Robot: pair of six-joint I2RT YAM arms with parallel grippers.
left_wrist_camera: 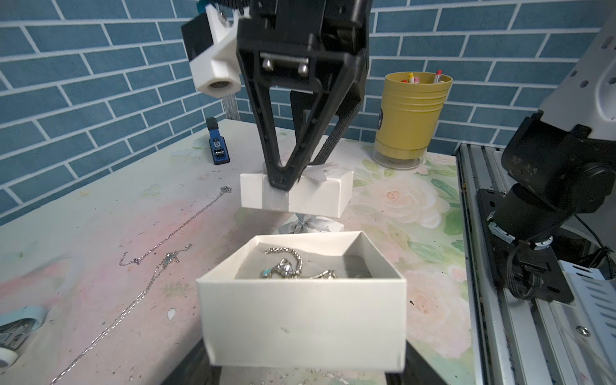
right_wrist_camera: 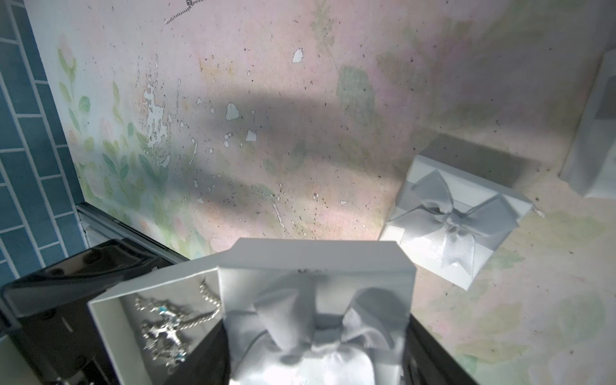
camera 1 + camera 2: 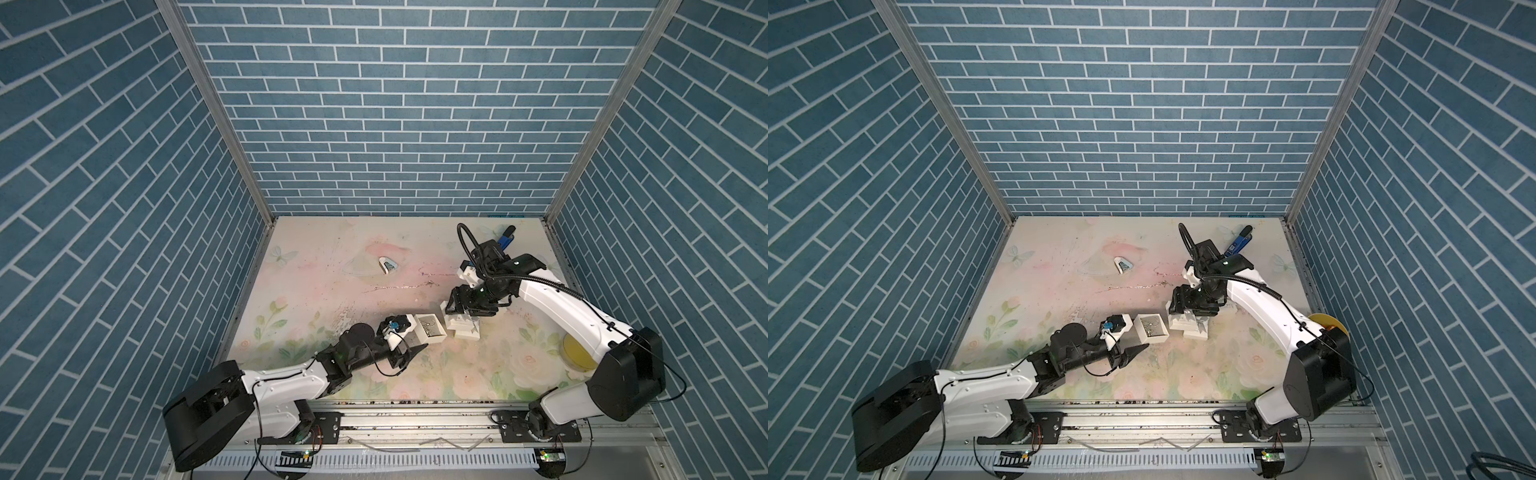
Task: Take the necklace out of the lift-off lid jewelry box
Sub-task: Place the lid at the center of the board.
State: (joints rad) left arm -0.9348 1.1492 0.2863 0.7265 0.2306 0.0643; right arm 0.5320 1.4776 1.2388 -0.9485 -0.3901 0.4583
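One necklace (image 1: 286, 266), tangled inside the open jewelry box (image 1: 300, 316), below centre in both top views; blurred from the right wrist. Left claw (image 3: 420, 336) spread around that box, tips cut off, possibly clamping. Right claw (image 1: 296, 176) pinching the raised lid (image 1: 320, 196). Second bowed lid (image 2: 456, 213) plain only from the right wrist. Two loose chains (image 1: 173, 234) on the counter (image 1: 100, 206).

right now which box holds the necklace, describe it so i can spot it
Look at the near middle of the floral tabletop. It is the open white cardboard box with a silver chain inside; the lifted white lid and closed white box beside it wear grey ribbon bows.
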